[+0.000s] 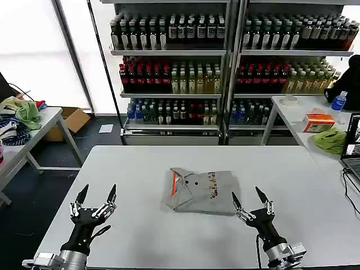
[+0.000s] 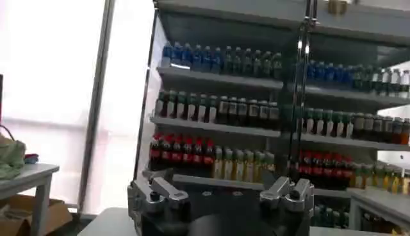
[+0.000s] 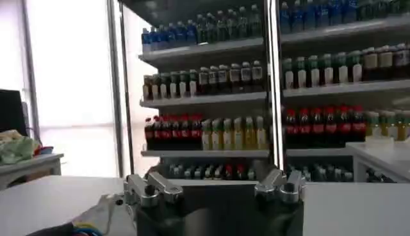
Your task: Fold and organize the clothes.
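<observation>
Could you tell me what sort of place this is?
Probably a lab or test room set up like a shop: shelves of bottled drinks at the back, white work tables, a cardboard box on the floor.

Polo [image 1: 202, 191] betw. the two grippers is soft grey cloth, matt, w/ an orange lining at the collar and a colourful printed band; it looks smooth where folded flat. Table [image 1: 169, 236] under both grippers is a pale, smooth top w/ a dull shine. Left gripper [image 1: 97, 195], out to the left of the polo, has black pointy fingers, prob. hard plastic, matt, fixed to shiny silver metal blocks. Right gripper [image 1: 250, 197], just beside the polo's near right corner, is the same: black matt fingers, bright metal knuckles. Far beyond both, bottles [image 1: 169, 28] look glossy on grey metal shelves [image 1: 169, 52].
</observation>
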Tool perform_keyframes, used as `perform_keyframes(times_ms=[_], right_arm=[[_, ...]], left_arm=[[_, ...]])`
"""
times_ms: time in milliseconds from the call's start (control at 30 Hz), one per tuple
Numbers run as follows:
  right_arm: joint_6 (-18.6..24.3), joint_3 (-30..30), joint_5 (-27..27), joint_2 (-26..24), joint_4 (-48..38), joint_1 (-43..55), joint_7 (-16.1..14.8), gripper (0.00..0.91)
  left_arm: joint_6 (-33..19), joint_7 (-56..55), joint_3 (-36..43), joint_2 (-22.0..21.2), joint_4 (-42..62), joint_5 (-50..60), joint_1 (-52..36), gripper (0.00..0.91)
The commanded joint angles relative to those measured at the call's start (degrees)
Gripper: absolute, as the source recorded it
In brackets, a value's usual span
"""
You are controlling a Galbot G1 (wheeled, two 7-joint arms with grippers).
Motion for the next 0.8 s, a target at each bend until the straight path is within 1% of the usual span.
perform_keyframes(times_ms=[33,200,367,467,567,667,800], right_arm=[[0.31,5.12,0.8,-0.31,2.79,-3.92,-0.11,0.907],[-0.52,7.04,1.12,-0.38,3.02,-4.21,-0.11,0.907],[-0.55,7.54,0.92,0.12,3.02,-4.14,-0.26,0.907],[0.49,8.15,0.55,-0.02,2.89,-4.24,-1.33,0.907],[0.82,8.6,1.21,-0.11,3.03,-4.36,-1.51,0.907],[0.68,9.01,2.37,-0.46,3.28,-4.69,-2.42,0.907],[0.59,9.27,2.42,-0.45,3.57,-4.92,-3.28,0.907]], left_arm=[[-0.97,2.04,-3.44,-1.79,0.41,1.22,2.05,0.907],[-0.95,2.98,-4.81,-2.28,0.38,1.04,2.24,0.907],[-0.62,3.98,-5.18,-2.51,-0.51,1.15,2.66,0.907],[-0.34,4.83,-5.29,-3.3,-1.26,1.22,2.86,0.907],[-0.22,5.18,-5.22,-3.93,-1.58,1.38,2.98,0.907],[-0.03,5.8,-5.68,-4.07,-1.8,1.35,3.11,0.907],[0.22,6.81,-6.5,-3.95,-1.89,1.44,3.61,0.907]])
